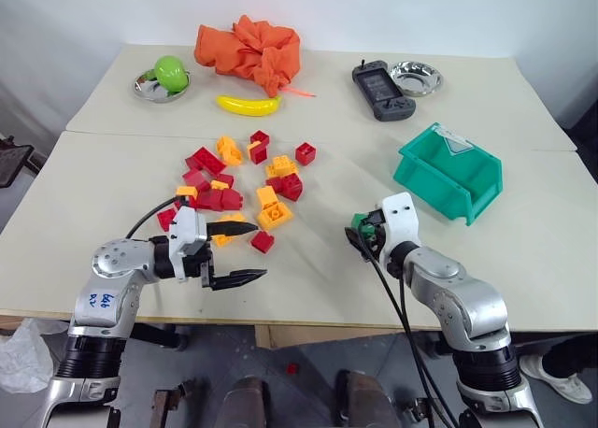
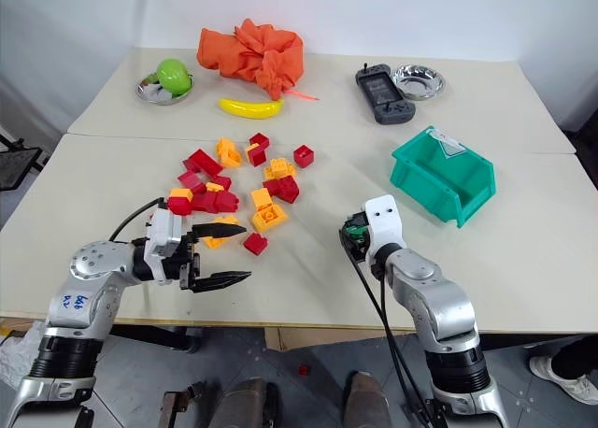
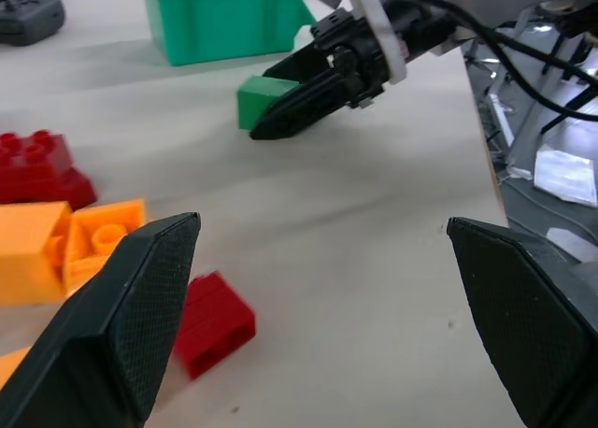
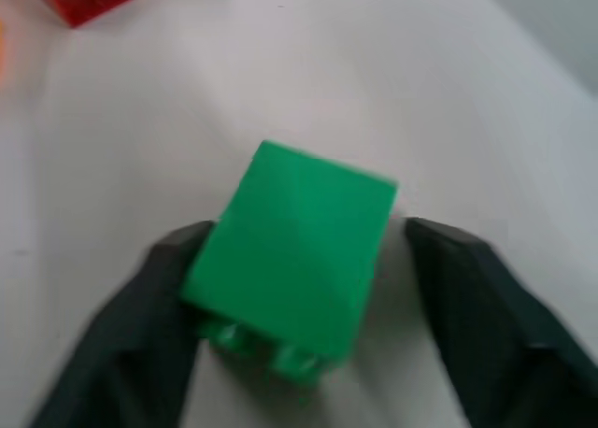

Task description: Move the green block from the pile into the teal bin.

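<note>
Between my right fingers (image 4: pixel 149 306) sits the green block (image 4: pixel 299 250), down on the desk (image 1: pixel 318 269) with one finger at each flat side. They are closing on it, and its studded end points back towards my wrist. The block lies well apart from the pile (image 1: pixel 234 180) of red, orange and yellow bricks. The teal bin (image 1: pixel 439 190) stands farther out and to my right.

I judge the block light, hard and hollow: it will not give or crush under pressure, but its smooth plastic faces could slip or twist out if squeezed off-centre. The two opposite flat sides, taken about mid-height, look like the best hold; the studs and the corners would let it pivot.

My left fingers (image 1: pixel 259 251) stand wide open and hold nothing. They hover level over the near edge of the pile, just beside a loose red brick (image 1: pixel 263 242), with their tips pointing across towards my right side.

Of writing there is little. I see no brand or lettering on the faces of the block that show. A pale label (image 1: pixel 456 145) sits inside the bin's back wall, too small to read. Blue handwritten marks (image 1: pixel 98 300) on my left arm cannot be made out either.
</note>
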